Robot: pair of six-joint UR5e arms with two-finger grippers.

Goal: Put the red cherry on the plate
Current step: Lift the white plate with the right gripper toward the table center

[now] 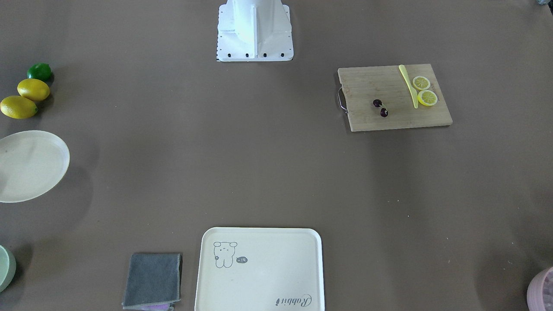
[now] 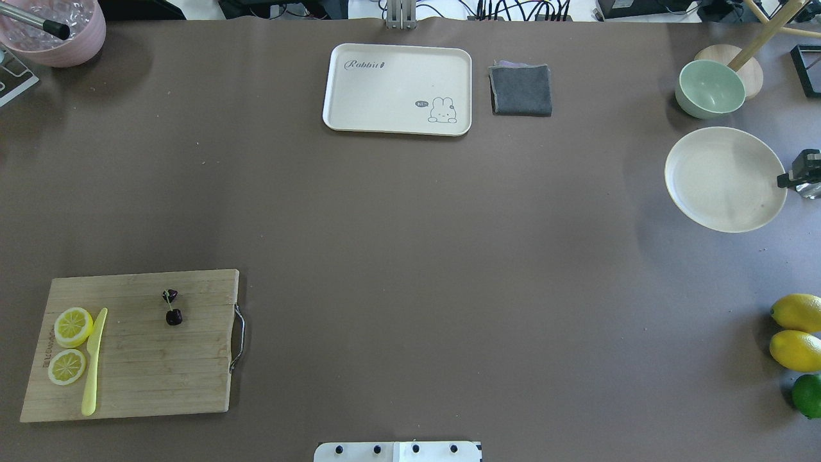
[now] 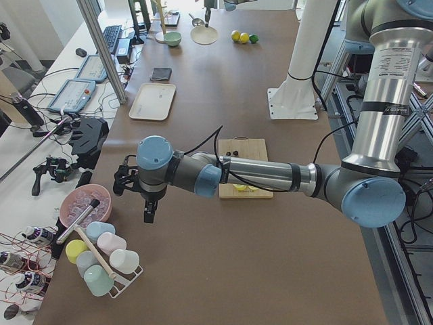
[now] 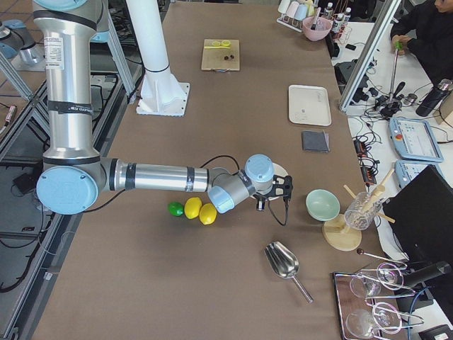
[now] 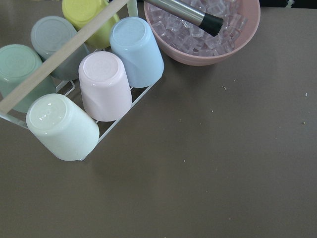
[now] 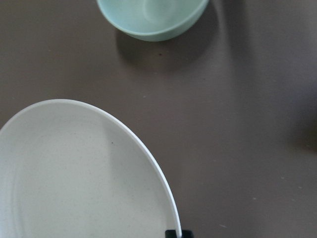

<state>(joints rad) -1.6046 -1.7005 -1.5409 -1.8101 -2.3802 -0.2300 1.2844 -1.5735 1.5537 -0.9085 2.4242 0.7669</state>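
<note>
The red cherry (image 2: 172, 307), a dark glossy pair on one stem, lies on the wooden cutting board (image 2: 141, 372) at the near left; it also shows across the table (image 1: 380, 108). The cream plate (image 2: 718, 179) is at the far right, and its wide shadow in the front-facing view suggests it is raised off the table (image 1: 30, 166). My right gripper (image 2: 785, 181) is at the plate's right rim, with a black fingertip (image 6: 172, 233) against the rim (image 6: 148, 153). My left gripper (image 3: 147, 211) hangs beside the pink ice bowl (image 3: 84, 203); I cannot tell whether it is open or shut.
Two lemon slices (image 2: 72, 326) and a yellow knife (image 2: 93, 362) share the board. A bear tray (image 2: 397, 88) and grey cloth (image 2: 521, 90) lie at the far edge. A green bowl (image 2: 709, 88), lemons (image 2: 797, 312) and a lime sit right. A cup rack (image 5: 79, 84) stands far left.
</note>
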